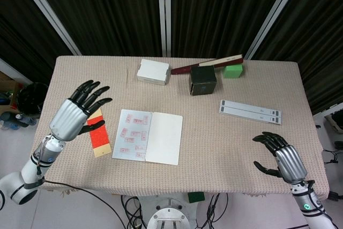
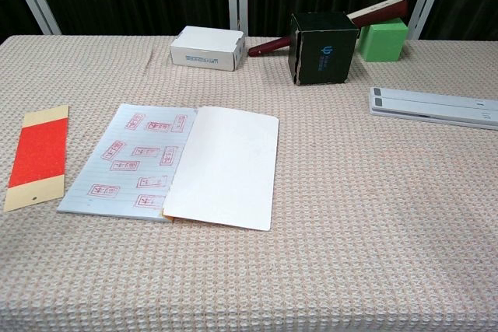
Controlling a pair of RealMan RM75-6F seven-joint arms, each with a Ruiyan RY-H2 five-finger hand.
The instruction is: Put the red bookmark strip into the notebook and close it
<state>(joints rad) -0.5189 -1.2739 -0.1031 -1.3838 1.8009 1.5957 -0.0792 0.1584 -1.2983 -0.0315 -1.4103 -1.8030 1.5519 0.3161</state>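
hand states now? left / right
Left hand: open, fingers spread, above the bookmark, holding nothing.
Right hand: open, fingers loosely curled, over the table, holding nothing.

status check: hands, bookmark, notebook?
Left hand open, above red bookmark strip; right hand open, off to the side. Notebook open flat. Nothing in the way.

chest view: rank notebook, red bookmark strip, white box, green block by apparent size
1. notebook, open, clearly largest
2. red bookmark strip
3. white box
4. green block, partly hidden

Strip sits nearer the camera than box, so 2 versus 3 is unsure.
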